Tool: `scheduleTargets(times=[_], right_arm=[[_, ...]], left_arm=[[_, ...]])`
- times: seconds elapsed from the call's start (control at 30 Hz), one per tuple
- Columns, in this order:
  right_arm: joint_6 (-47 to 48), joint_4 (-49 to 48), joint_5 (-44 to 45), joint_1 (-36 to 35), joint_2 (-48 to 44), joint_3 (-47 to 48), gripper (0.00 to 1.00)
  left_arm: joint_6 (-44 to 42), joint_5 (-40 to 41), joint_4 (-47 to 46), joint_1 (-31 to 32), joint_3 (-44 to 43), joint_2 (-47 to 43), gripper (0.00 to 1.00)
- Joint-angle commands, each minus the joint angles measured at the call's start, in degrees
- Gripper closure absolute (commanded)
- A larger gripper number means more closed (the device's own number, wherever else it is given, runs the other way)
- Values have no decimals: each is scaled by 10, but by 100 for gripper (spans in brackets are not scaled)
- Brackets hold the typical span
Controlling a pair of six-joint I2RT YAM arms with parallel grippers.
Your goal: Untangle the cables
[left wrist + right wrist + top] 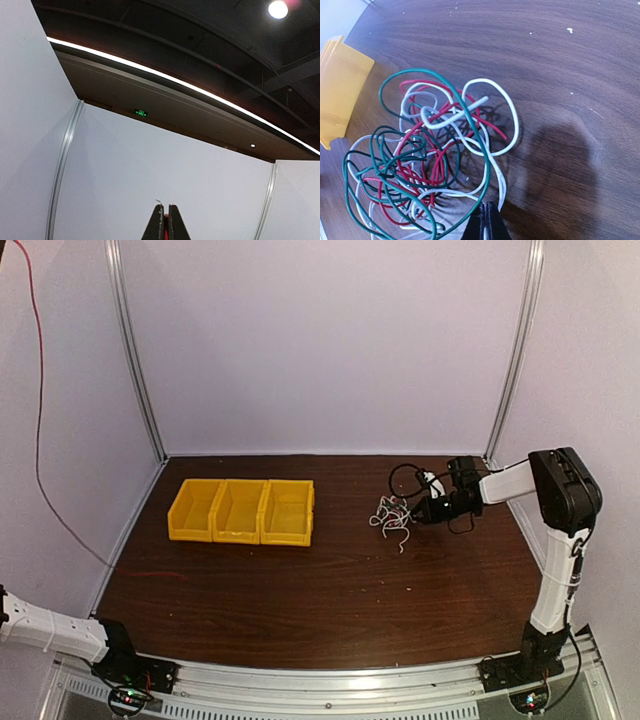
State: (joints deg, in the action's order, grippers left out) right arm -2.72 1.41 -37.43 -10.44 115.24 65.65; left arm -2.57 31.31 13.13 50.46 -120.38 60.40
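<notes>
The cables are a small tangle of red, white and dark green wires on the brown table, right of centre. In the right wrist view the bundle fills the left half. My right gripper is at the bundle's right edge, low over the table. Its jaws are closed, with a white cable running down into them and a white strip showing between the fingers. My left gripper is shut on a red cable, pointing up at the wall and ceiling, out of the top view.
Three joined yellow bins stand left of centre; one corner shows in the right wrist view. White walls enclose the table on three sides. The left arm reaches up from the near left corner.
</notes>
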Motion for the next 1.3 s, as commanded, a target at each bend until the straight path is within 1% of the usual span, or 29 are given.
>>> scheduleTargets(times=[0.0, 0.1, 0.23, 0.3, 0.4, 0.47, 0.6, 0.67, 0.73, 0.83, 0.97, 1.07, 1.13, 1.2, 1.27], right_arm=[[38, 8, -24, -5, -54, -1, 97], [68, 30, -49, -5, -92, 10, 88], [122, 80, -57, -17, -141, 29, 64], [146, 93, -56, -28, -170, 34, 58], [166, 122, -68, -46, -197, 56, 54], [166, 127, -84, -59, -208, 68, 53], [161, 123, -99, -96, -216, 84, 51], [175, 132, -101, -119, -212, 90, 50], [189, 143, -99, -138, -207, 94, 50], [209, 167, -120, -155, -200, 98, 50], [240, 184, -138, -161, -208, 90, 51], [267, 197, -139, -175, -218, 82, 51], [287, 207, -123, -200, -225, 78, 53], [314, 222, -96, -233, -228, 78, 55], [347, 248, -69, -274, -225, 87, 56]], left_arm=[[18, -31, 32, 0, 73, 25, 100], [24, -42, 34, 0, 132, 16, 100], [51, -43, 45, 0, 197, 1, 100], [67, -54, 55, 0, 220, -3, 100], [80, -98, 82, 0, 214, 9, 100], [78, -154, 112, -1, 184, 30, 100], [85, -331, 143, 0, 137, 75, 100], [92, -394, 147, -1, 139, 90, 100], [105, -418, 145, 0, 171, 92, 100], [129, -409, 128, 0, 272, 69, 100], [179, -389, 83, 0, 434, 11, 100], [220, -358, 55, -1, 526, -34, 100], [246, -328, 44, 0, 585, -60, 100], [274, -278, 52, 0, 621, -72, 100], [291, -248, 66, 0, 654, -70, 100]])
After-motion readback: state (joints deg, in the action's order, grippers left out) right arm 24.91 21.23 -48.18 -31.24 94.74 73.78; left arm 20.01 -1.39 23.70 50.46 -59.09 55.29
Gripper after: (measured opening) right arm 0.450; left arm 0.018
